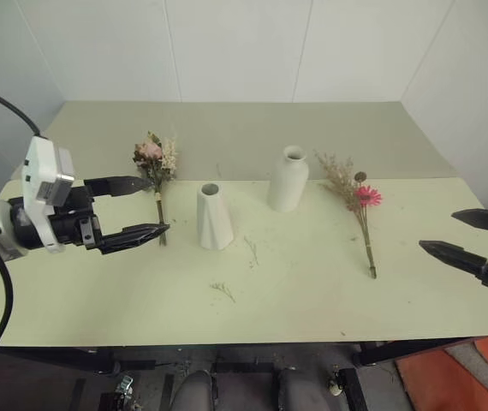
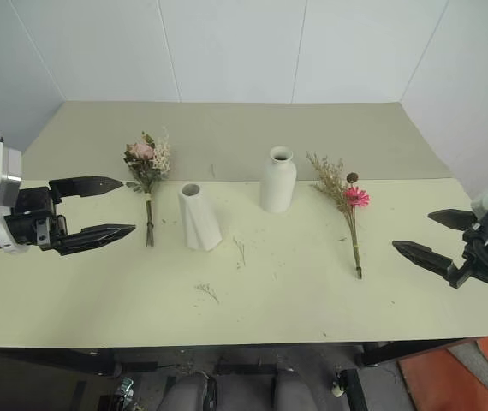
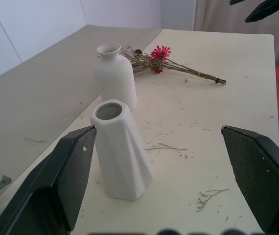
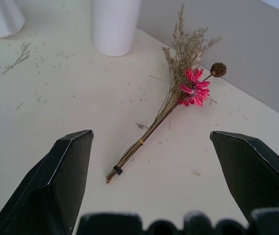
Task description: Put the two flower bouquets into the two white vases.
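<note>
Right claw (image 1: 455,235) open, right of daisy bouquet (image 1: 357,209), apart.

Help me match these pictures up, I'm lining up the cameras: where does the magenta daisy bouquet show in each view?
Left eye view: magenta daisy bouquet lies right of centre, right of the taller vase.
Right eye view: same place, right of that vase.
Left wrist view: top centre, behind the taller vase.
Right wrist view: centre, stems toward the camera.
Shared landmark: the taller vase.

vases (image 1: 215,218) matt white, ceramic-looking; table (image 1: 312,291) smooth matt cream; gripper fingers (image 3: 56,188) black matt plastic
</note>
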`<state>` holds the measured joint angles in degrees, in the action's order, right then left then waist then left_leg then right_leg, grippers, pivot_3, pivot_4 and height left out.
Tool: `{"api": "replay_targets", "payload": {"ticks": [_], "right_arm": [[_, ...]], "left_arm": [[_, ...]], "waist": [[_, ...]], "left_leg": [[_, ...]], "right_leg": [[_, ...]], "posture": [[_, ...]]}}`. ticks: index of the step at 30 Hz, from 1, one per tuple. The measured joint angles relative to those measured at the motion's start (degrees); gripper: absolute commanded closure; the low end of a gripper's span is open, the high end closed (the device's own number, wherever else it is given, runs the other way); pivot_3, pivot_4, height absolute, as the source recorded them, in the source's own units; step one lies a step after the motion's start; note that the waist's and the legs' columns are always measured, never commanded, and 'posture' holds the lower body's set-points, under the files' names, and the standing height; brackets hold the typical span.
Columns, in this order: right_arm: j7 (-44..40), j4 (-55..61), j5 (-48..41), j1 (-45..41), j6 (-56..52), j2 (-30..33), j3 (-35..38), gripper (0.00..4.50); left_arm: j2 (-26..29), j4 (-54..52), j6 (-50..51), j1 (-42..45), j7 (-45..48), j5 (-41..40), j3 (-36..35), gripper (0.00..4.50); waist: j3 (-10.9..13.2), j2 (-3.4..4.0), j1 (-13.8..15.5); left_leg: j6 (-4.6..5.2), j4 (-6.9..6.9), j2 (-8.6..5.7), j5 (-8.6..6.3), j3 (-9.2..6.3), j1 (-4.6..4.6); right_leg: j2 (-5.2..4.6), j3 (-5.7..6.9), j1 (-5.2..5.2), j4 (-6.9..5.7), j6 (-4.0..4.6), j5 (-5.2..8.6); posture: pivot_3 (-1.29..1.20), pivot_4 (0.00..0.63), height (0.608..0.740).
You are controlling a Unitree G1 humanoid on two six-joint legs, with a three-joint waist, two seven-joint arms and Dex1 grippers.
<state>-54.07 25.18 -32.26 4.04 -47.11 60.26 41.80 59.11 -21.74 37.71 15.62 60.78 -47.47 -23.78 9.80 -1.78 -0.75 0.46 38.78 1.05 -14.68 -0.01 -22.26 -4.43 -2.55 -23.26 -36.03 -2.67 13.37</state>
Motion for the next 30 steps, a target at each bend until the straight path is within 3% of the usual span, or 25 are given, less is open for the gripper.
{"api": "replay_targets", "payload": {"ticks": [9, 12, 15, 20, 24, 29, 30], "right_arm": [[1.4, -0.1, -0.2, -1.4, -1.8, 0.4, -1.2, 0.00], [6.3, -1.8, -0.5, -9.0, -7.0, 1.4, -7.9, 0.00], [11.2, -4.7, 0.5, -18.2, -11.9, 0.9, -20.5, 0.00], [18.2, -16.1, 5.0, -34.3, -18.9, -5.7, -35.6, 0.00], [21.7, -25.5, 8.2, -41.2, -20.1, -11.1, -40.5, 0.00], [24.8, -37.8, 11.6, -46.9, -19.6, -16.4, -41.7, 0.00], [25.2, -39.8, 12.3, -47.8, -19.3, -16.9, -41.7, 0.19]], "left_arm": [[-1.0, 0.0, 0.0, 1.5, -1.2, 0.2, 0.3, 0.05], [-2.2, 0.3, -0.4, 6.6, -3.2, 1.2, 3.3, 0.05], [-3.8, 1.3, -2.7, 11.3, -2.2, 4.4, 9.9, 0.05], [-8.3, 7.6, -7.0, 19.5, 0.8, 10.6, 19.8, 0.05], [-10.8, 13.0, -11.5, 24.3, 3.6, 16.0, 24.2, 0.05], [-14.2, 16.3, -14.4, 26.5, 6.1, 19.1, 27.4, 0.05], [-14.6, 16.5, -15.0, 26.5, 6.3, 19.3, 27.4, 0.02]], "waist": [[0.0, 0.00, 0.0], [0.0, -0.02, 0.0], [0.0, -0.03, -0.3], [0.0, -0.01, -0.3], [0.0, 0.00, -0.1], [0.0, 0.00, 0.0], [0.0, 0.00, 0.0]], "left_leg": [[0.00, 0.02, 0.00, 0.00, -0.01, 0.00], [-0.01, 0.10, -0.01, 0.01, -0.01, 0.08], [-0.01, 0.06, -0.02, 0.01, 0.01, 0.14], [0.00, 0.07, -0.07, 0.01, -0.01, -0.20], [-0.02, 0.20, -0.10, 0.04, -0.02, -0.99], [-0.04, 0.20, -0.11, 0.06, -0.01, -1.11], [-0.04, 0.20, -0.11, 0.06, -0.01, -1.11]], "right_leg": [[0.00, 0.00, 0.01, -0.02, 0.00, 0.00], [0.00, -0.01, 0.11, -0.03, -0.01, -0.03], [0.02, -0.05, 0.11, -0.03, 0.02, -0.03], [0.02, -0.05, -0.21, -0.04, 0.02, -0.05], [-0.01, -0.04, -1.03, -0.18, -0.02, -0.10], [-0.04, -0.02, -1.05, -0.16, -0.09, -0.16], [-0.04, -0.02, -1.06, -0.15, -0.10, -0.16]], "posture": [[0.00, 0.150, 0.740], [0.00, 0.150, 0.740], [0.00, 0.150, 0.740], [0.00, 0.150, 0.740], [0.00, 0.150, 0.740], [0.00, 0.150, 0.740], [0.00, 0.150, 0.740]]}}
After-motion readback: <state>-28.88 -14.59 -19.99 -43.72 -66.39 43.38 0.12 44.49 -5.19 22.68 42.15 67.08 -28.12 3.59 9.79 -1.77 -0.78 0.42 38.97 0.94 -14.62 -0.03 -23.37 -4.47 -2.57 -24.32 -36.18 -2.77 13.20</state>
